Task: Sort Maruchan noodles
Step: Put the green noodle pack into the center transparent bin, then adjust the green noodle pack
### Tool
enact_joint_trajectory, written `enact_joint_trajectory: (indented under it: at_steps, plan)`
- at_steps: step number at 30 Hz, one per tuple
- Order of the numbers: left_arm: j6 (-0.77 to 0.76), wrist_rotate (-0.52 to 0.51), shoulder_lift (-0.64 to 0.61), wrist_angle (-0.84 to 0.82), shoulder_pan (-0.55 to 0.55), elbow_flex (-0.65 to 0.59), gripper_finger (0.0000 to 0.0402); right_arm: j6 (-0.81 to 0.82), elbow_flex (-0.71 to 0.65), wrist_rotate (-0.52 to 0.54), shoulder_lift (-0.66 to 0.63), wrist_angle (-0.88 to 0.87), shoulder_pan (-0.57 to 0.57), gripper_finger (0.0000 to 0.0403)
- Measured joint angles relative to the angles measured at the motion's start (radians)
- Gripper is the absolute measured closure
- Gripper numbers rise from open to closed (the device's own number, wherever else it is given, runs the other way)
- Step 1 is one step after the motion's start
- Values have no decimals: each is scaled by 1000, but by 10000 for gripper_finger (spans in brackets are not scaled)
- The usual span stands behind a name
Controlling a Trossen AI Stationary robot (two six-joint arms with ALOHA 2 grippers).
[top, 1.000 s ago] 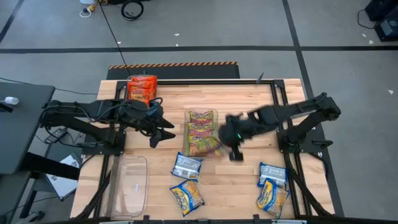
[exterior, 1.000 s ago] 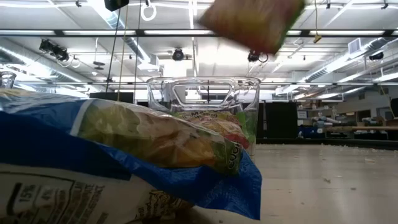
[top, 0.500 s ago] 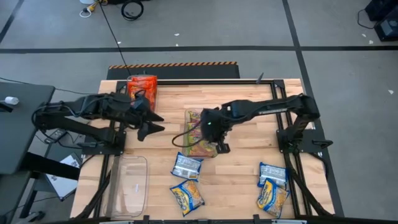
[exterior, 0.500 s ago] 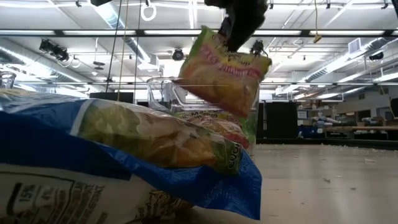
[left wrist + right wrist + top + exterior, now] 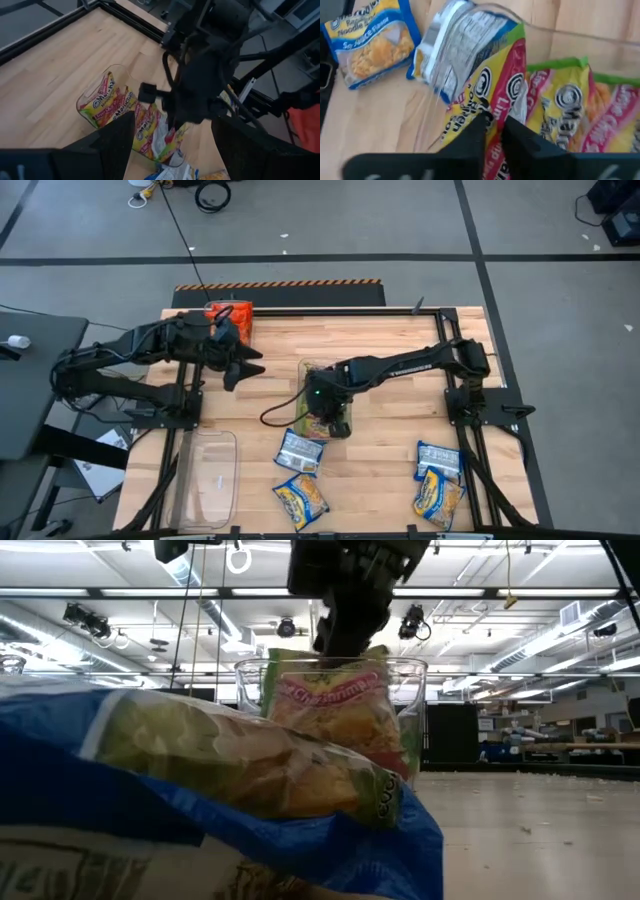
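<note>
Right claw [image 5: 328,417] hangs over the near end of the clear bin [image 5: 307,367] at mid-desk, fingers pinching the top edge of a yellow-pink-green packet [image 5: 335,712] standing in the bin. Left claw [image 5: 243,361], spread and empty, hovers beside the orange-red packets [image 5: 237,317]. Blue packets [image 5: 300,448] lie nearer the front.

Orange-red packets [image 5: 232,321] partly behind left arm

A wooden table [image 5: 400,360] sits on a grey floor [image 5: 330,220] crossed by dark lines. One clear bin [image 5: 212,478] lies at the table's near left edge; another [image 5: 90,97] stands mid-table. A hazard-striped strip [image 5: 280,283] lines the far edge. Cables [image 5: 210,194] lie on the floor beyond.
</note>
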Motion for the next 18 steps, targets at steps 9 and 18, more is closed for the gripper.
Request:
enact_joint_trajectory:
  at_steps: [9,18]
  plan:
    - [45,52,0,-12,16,0,134,88,22,261,-129,-29,-58,247]
    - [76,51,0,-12,16,0,134,156,21,65,-7,-21,-149,258]
